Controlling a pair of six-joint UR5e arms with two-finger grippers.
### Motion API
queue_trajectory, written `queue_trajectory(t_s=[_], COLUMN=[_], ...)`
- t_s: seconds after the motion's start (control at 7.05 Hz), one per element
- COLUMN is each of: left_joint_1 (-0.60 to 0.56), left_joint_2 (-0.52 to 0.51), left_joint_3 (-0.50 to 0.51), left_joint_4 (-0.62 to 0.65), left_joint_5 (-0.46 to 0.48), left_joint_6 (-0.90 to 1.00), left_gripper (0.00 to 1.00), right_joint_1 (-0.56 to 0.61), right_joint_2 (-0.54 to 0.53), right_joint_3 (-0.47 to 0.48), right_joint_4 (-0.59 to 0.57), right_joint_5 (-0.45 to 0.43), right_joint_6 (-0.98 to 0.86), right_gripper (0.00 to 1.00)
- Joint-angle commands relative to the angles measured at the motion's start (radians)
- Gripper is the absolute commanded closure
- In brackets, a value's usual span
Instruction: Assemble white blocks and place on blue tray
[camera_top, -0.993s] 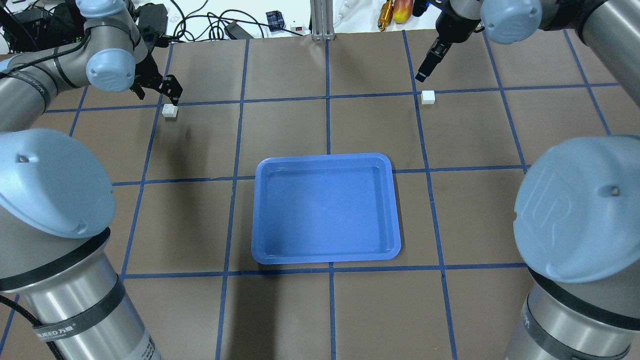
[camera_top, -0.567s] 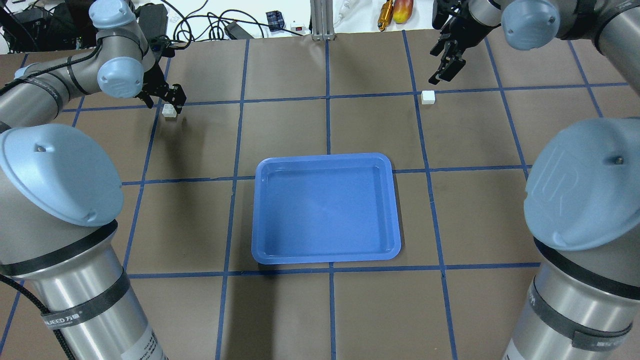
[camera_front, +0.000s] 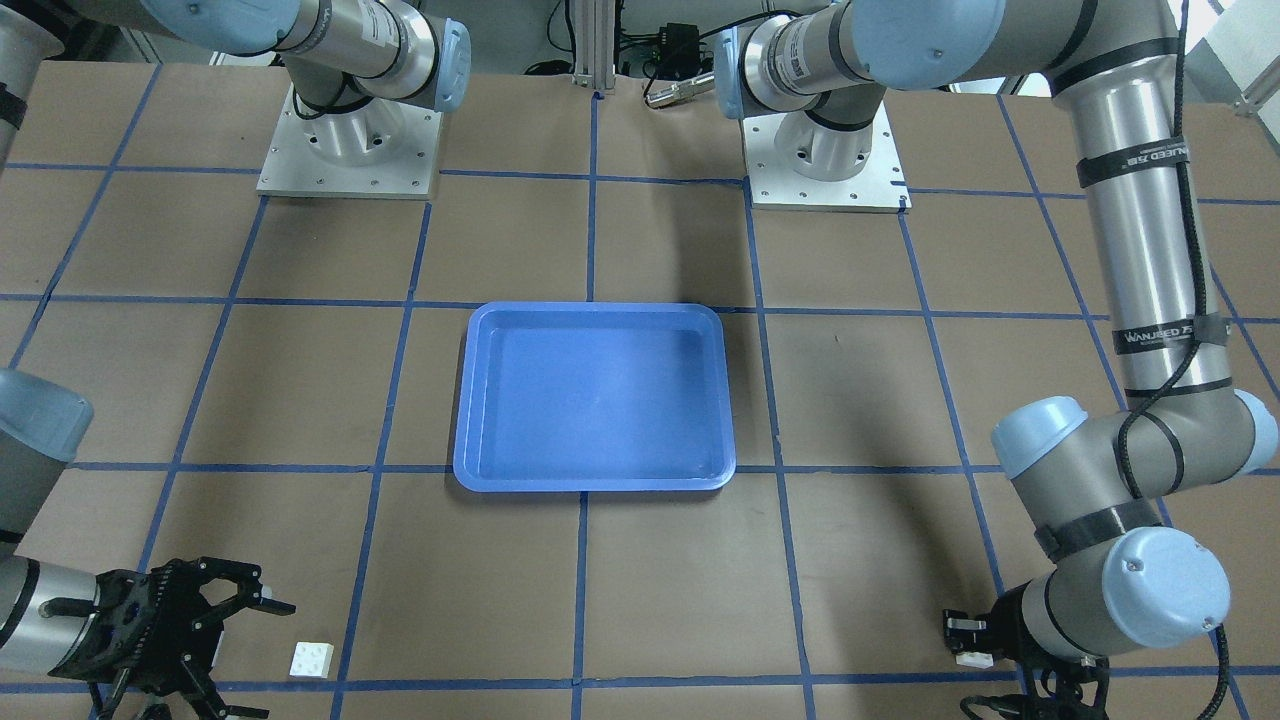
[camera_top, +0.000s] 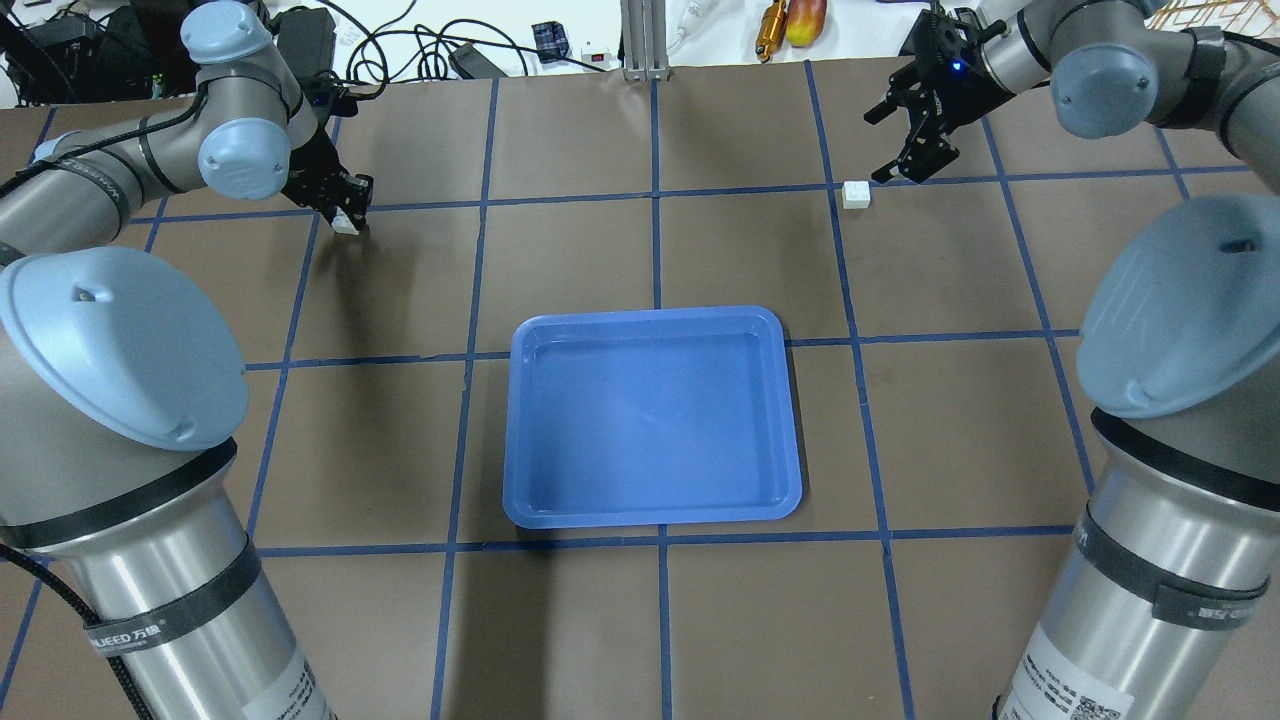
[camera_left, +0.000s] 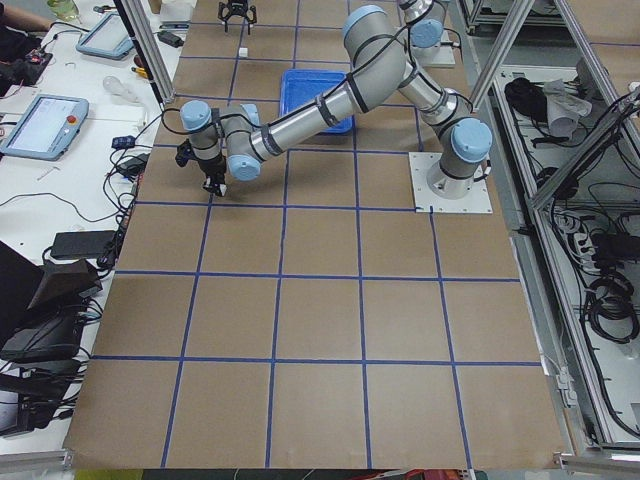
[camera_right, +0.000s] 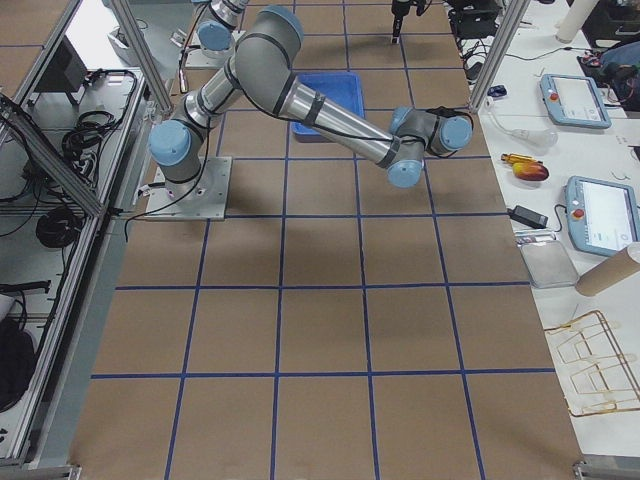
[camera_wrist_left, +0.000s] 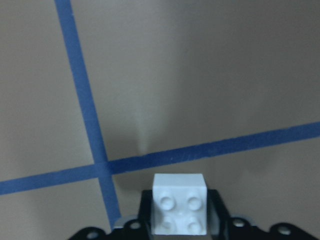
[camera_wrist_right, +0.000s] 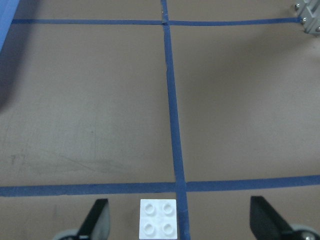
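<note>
- The blue tray (camera_top: 512, 430) lies mid-table, nearest the robot's base.
- At ten o'clock from it, the left white block (camera_wrist_left: 179, 202) sits studs up, the left gripper closing on two opposite walls.
- At one o'clock, the right white block (camera_wrist_right: 158, 218) rests untouched beyond the wide-spread jaws of the right gripper (camera_wrist_right: 180, 215).
- Both blocks are probably light, stiff and slick. Grip the flat side walls squarely and keep the studs free.

Under left gripper (camera_top: 348, 214), white block (camera_top: 344, 226) mostly hidden.
</note>
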Motion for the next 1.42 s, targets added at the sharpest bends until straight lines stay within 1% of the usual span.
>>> queue_trajectory(t_s=[0.0,0.14,0.28,0.43,0.71,0.85,0.99,1.13,1.28], left_joint_1=[-0.002,-0.023,-0.044,-0.096,-0.191,-0.245,-0.294,-0.337,-0.374], left_joint_2=[0.036,0.082,0.131,0.193,0.331,0.376,0.404,0.428,0.455], left_joint_3=[-0.001,-0.007,-0.036,-0.111,-0.286,-0.349,-0.387,-0.424,-0.450], left_joint_4=[-0.045,-0.117,-0.176,-0.179,-0.164,-0.143,-0.111,-0.104,-0.093], left_joint_5=[-0.013,-0.020,-0.030,-0.044,-0.052,-0.050,-0.050,-0.052,-0.053], left_joint_6=[-0.037,-0.048,-0.109,-0.151,-0.359,-0.421,-0.488,-0.527,-0.609], left_gripper=[0.68,0.69,0.69,0.69,0.70,0.72,0.72,0.73,0.73], right_joint_1=[-0.008,-0.008,-0.008,-0.008,-0.013,-0.032,-0.033,-0.033,-0.033], right_joint_2=[0.023,0.044,0.055,0.054,0.055,0.058,0.060,0.061,0.070], right_joint_3=[0.060,0.064,0.064,0.060,0.060,0.055,0.057,0.054,0.052], right_joint_4=[-0.007,-0.005,-0.007,-0.008,-0.013,-0.010,-0.013,-0.015,-0.013], right_joint_5=[0.035,0.035,0.035,0.036,0.054,0.055,0.056,0.055,0.056], right_joint_6=[-0.063,-0.062,-0.059,-0.059,-0.059,-0.059,-0.059,-0.048,-0.046], right_gripper=[0.00,0.00,0.00,0.00,0.04,0.04,0.04,0.04,0.08])
